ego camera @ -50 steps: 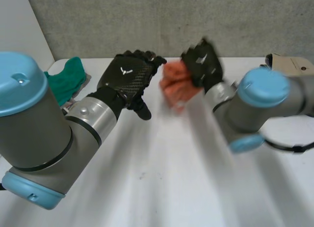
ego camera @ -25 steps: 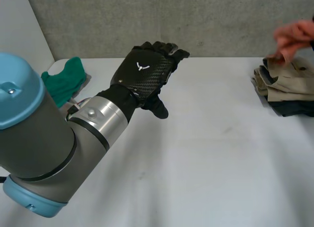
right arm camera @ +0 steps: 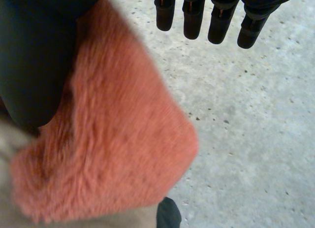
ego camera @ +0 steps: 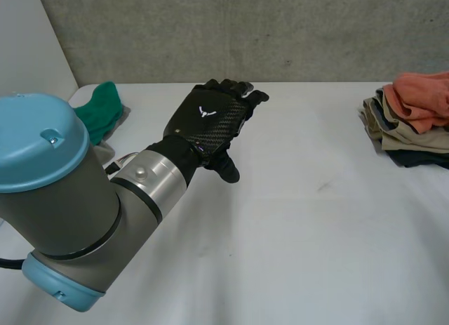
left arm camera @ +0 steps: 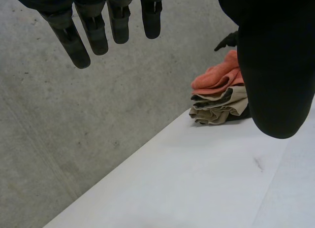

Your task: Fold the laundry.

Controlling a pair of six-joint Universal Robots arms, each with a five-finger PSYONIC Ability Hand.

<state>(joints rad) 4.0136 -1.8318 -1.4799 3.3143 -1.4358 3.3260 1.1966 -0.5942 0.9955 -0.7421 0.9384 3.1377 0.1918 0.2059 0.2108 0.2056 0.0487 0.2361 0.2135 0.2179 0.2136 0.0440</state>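
Desk [ego camera: 302, 234], white, as I see it from my station:

1. Orange cloth [ego camera: 423, 93]: rumpled, lying on top of the pile at the desk's far right edge.
2. Pile [ego camera: 394, 134]: folded beige and dark pieces, stacked, touching the orange cloth above them.
3. Green cloth [ego camera: 98, 111]: bunched at the far left corner, beyond the left arm [ego camera: 84, 199], well apart from the pile.
4. Left hand [ego camera: 209, 120]: I read it as open, palm down above the desk's middle, fingers [left arm camera: 78, 46] straight and set apart from the thumb, holding nothing.
5. Right hand [right arm camera: 34, 60]: also open, fingers straight with a gap to the thumb. The orange cloth sits under its palm, just beside the thumb, and I see nothing pinched.
6. Wall [ego camera: 280, 30]: grey concrete behind the desk.
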